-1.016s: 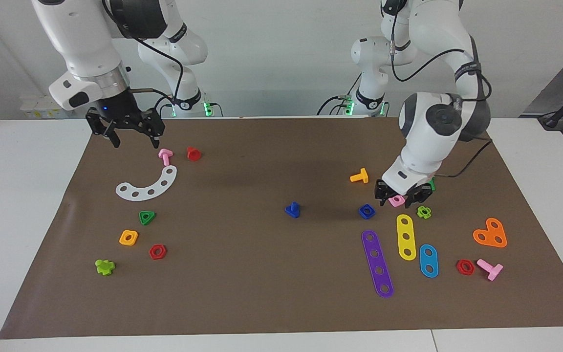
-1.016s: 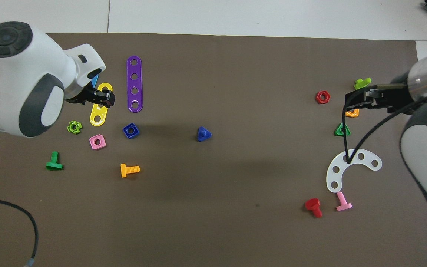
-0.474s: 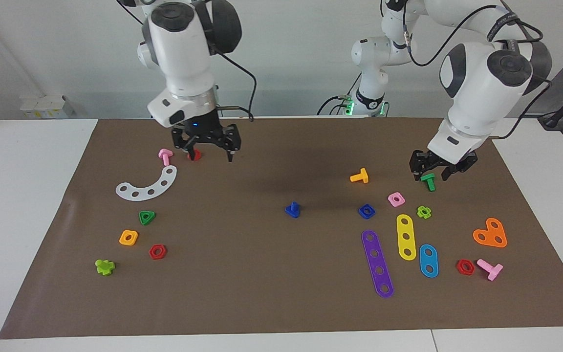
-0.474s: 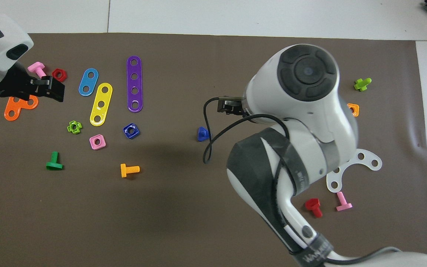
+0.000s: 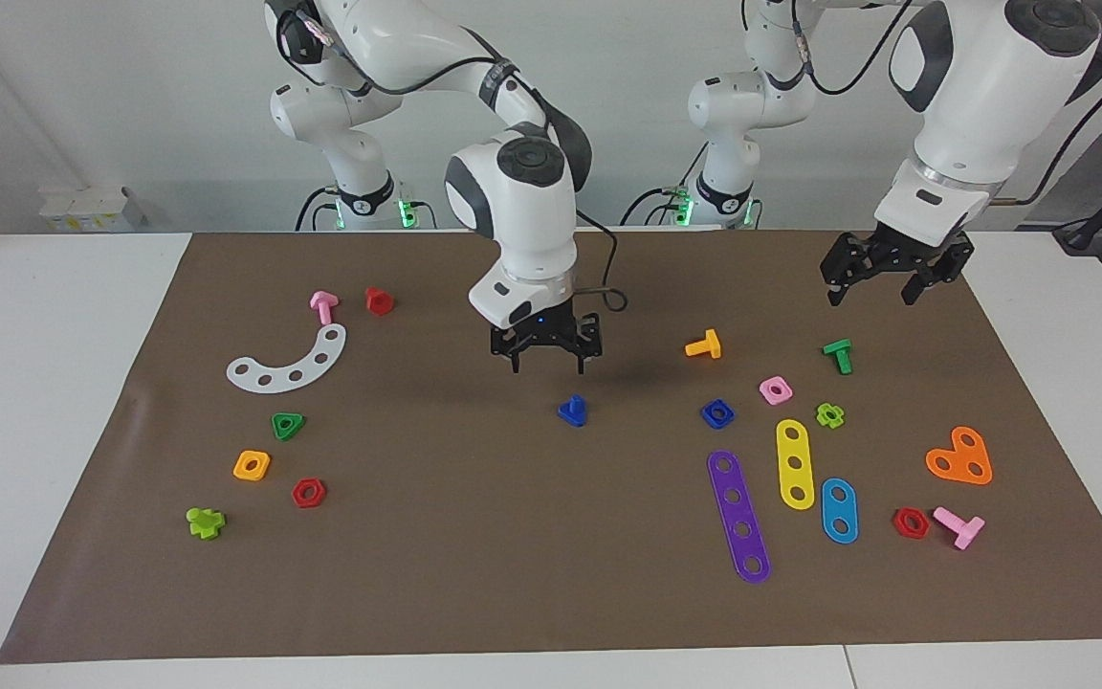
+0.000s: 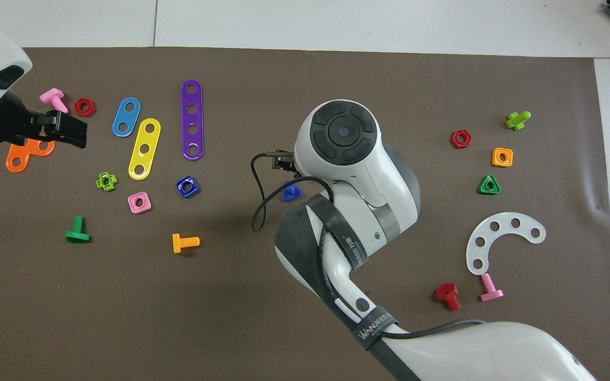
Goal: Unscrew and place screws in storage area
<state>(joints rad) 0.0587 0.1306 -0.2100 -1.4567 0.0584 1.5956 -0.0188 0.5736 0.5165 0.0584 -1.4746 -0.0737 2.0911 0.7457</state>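
Observation:
The dark blue bolt [image 5: 572, 411] stands head-down on the brown mat near the table's middle; in the overhead view [image 6: 290, 191] my right arm partly covers it. My right gripper [image 5: 547, 362] is open and empty. It hangs well above the mat over the bolt and does not touch it. The storage area holds the white curved strip [image 5: 288, 362], the green triangular nut [image 5: 288, 425], the orange square nut [image 5: 252, 465] and the red hex nut [image 5: 308, 493], toward the right arm's end. My left gripper [image 5: 881, 287] is open, empty and raised over the mat's edge at its own end; it also shows in the overhead view [image 6: 72, 132].
A blue square nut [image 5: 717, 413], pink nut [image 5: 775, 389], orange bolt [image 5: 704, 344] and green bolt [image 5: 838, 354] lie toward the left arm's end, with purple [image 5: 738, 515], yellow [image 5: 795, 463] and blue strips [image 5: 839, 510] and an orange heart plate [image 5: 960, 457]. Pink [image 5: 323, 305] and red bolts [image 5: 379, 300] lie beside the curved strip.
My right arm swung from over the storage end to the table's middle and came down to above the blue bolt. My left arm rose from over the yellow strip and drew back toward its own end.

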